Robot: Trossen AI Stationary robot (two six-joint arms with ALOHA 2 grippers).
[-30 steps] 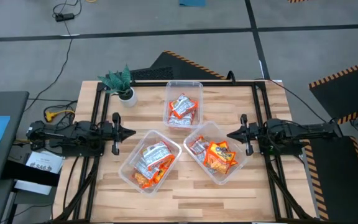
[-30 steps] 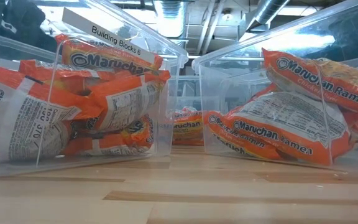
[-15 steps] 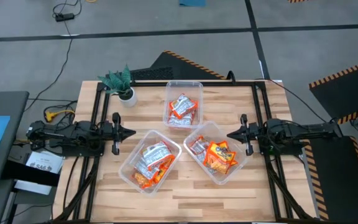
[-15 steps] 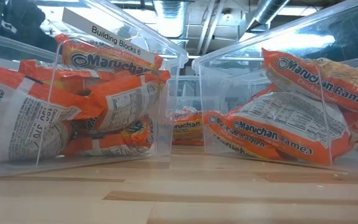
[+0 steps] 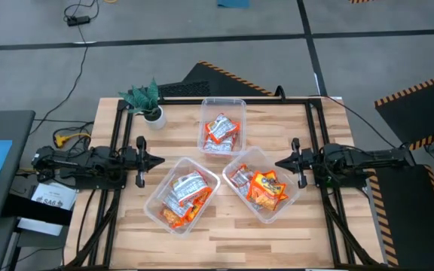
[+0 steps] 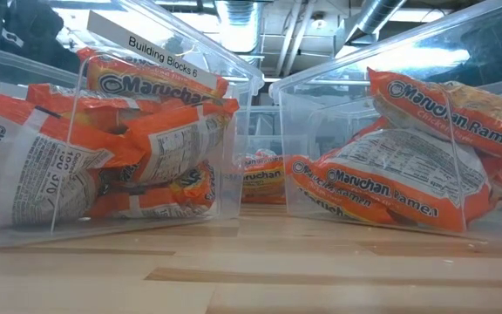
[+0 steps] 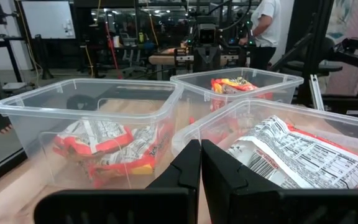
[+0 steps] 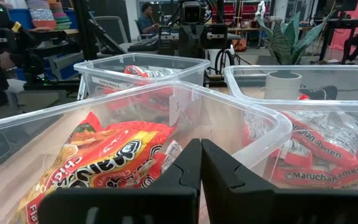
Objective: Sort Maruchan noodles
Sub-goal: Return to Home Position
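Note:
Orange and silvery Maruchan noodle packets lie in three clear tubs: a near-left tub (image 5: pixel 182 195), a near-right tub (image 5: pixel 261 185) and a far-middle tub (image 5: pixel 222 125). The low view shows packets in the left tub (image 6: pixel 103 139) and in the right tub (image 6: pixel 408 166). My left gripper (image 5: pixel 159 159) rests at the table's left edge, shut, pointing at the left tub; its wrist view shows the fingers (image 7: pixel 200 163) together. My right gripper (image 5: pixel 279 161) rests at the right edge, shut, fingers (image 8: pixel 200 162) together, just short of the right tub.
A small potted green plant (image 5: pixel 148 101) stands at the table's far left corner. The black frame rails (image 5: pixel 116 128) run along both table sides. Bare wood shows along the near edge (image 5: pixel 224 241) and between the tubs. People stand in the room beyond (image 7: pixel 267 25).

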